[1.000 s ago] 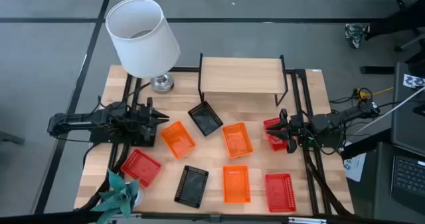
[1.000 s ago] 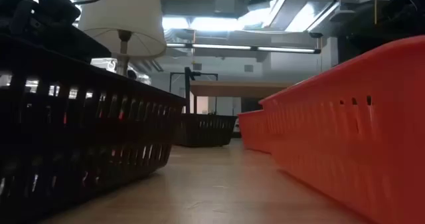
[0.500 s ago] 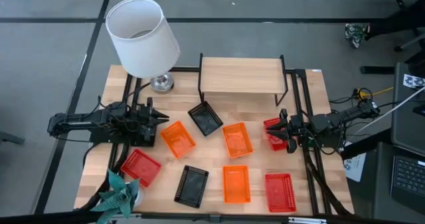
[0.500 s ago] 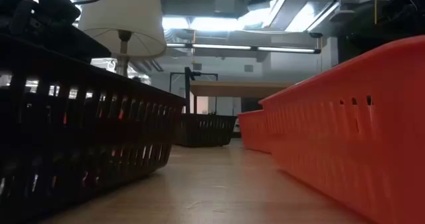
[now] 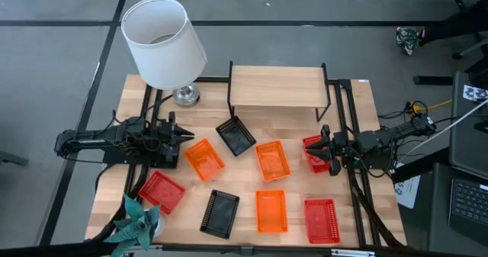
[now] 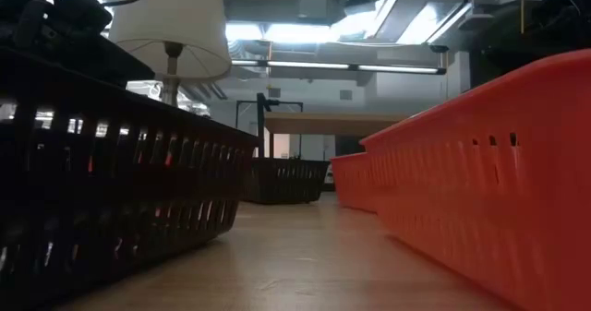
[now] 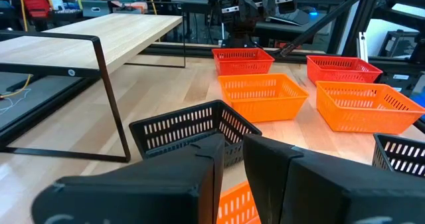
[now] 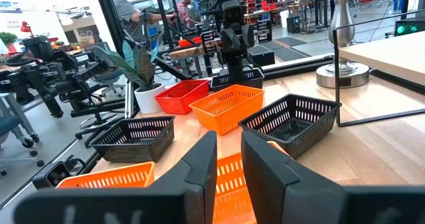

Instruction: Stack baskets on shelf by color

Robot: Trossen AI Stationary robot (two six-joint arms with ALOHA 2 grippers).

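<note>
Several small mesh baskets lie flat on the wooden table in the high view: orange ones [image 5: 203, 159] [image 5: 272, 161] [image 5: 271, 210], red ones [image 5: 315, 152] [image 5: 161, 191] [image 5: 320, 220] and black ones [image 5: 235, 136] [image 5: 219, 212]. The shelf [image 5: 278, 88], a light plank on a black wire frame, stands bare at the far edge. My left gripper [image 5: 185, 135] hovers left of the nearest orange basket, fingers a narrow gap apart [image 7: 230, 159]. My right gripper [image 5: 321, 149] sits above the red basket near the right edge, also narrowly open [image 8: 228, 159].
A lamp with a white shade [image 5: 162, 43] stands at the far left corner beside the shelf. A potted plant [image 5: 137, 223] occupies the near left corner. Bare wood lies between the shelf and the baskets. People and equipment show in the room beyond [image 8: 126, 11].
</note>
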